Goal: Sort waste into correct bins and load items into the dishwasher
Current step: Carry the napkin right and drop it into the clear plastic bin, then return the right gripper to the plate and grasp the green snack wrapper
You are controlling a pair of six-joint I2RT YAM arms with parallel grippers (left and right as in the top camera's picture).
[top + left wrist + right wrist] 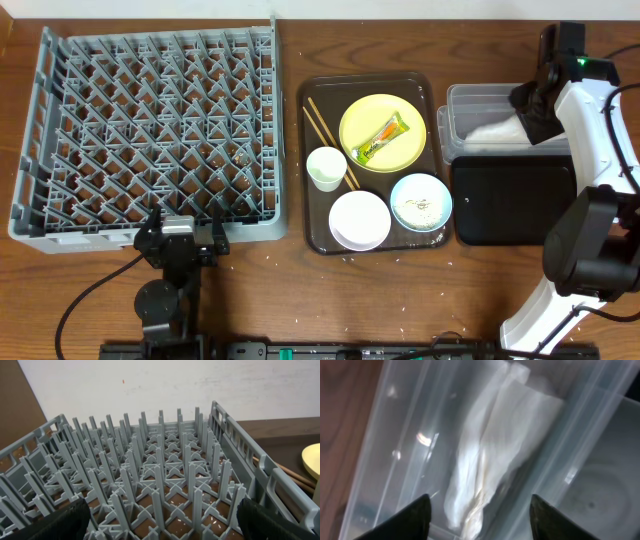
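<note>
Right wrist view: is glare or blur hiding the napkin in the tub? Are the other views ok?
Right wrist: soft overall, with specular spots on the clear tub wall, but the napkin reads fine; the right fingers are dark blurs. Left wrist: dish rack is sharp, left fingers out of focus. Overhead: even light, crisp, no glare.

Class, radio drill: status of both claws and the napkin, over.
Left claw open, at dish rack edge. Right claw open above clear tub, napkin inside. Wrapper on yellow plate. Nothing in the way.
</note>
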